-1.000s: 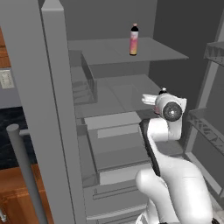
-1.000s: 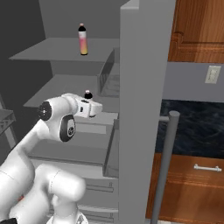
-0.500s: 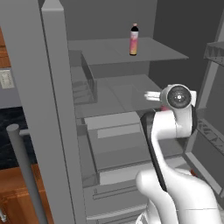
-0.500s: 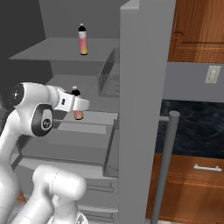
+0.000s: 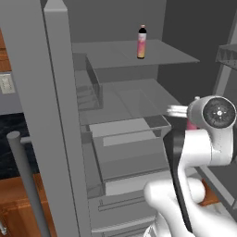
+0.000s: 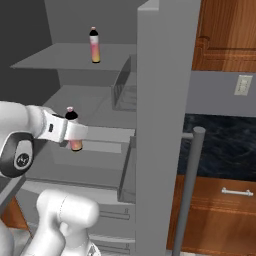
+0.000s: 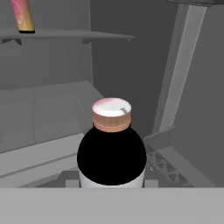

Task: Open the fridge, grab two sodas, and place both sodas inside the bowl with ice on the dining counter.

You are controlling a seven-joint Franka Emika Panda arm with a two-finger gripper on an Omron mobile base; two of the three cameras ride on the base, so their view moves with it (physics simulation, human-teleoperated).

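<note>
The fridge (image 5: 121,152) stands open, its grey shelves and drawers facing me. One soda (image 6: 94,46), pink shading to yellow with a black neck, stands upright on the upper shelf (image 5: 141,42) (image 7: 22,15). My gripper (image 6: 76,137) is shut on the other soda (image 6: 75,144), held upright in front of the middle shelves. In the hand view this soda (image 7: 111,146) is seen from its cap end, close between the jaws. In the left base view only a pink sliver of the soda (image 5: 191,125) shows behind my wrist. The bowl with ice and the dining counter are out of view.
The open fridge door (image 6: 161,125) with its long handle (image 6: 188,190) stands right of the arm, and the other door (image 5: 51,120) rises at the left in the left base view. Wooden cabinets (image 6: 225,200) and a dark backsplash lie beyond it. Door racks (image 5: 229,53) are at the right.
The arm has swung outward from the shelves, carrying the held soda away from the fridge's middle. The soda on the upper shelf has not moved.
</note>
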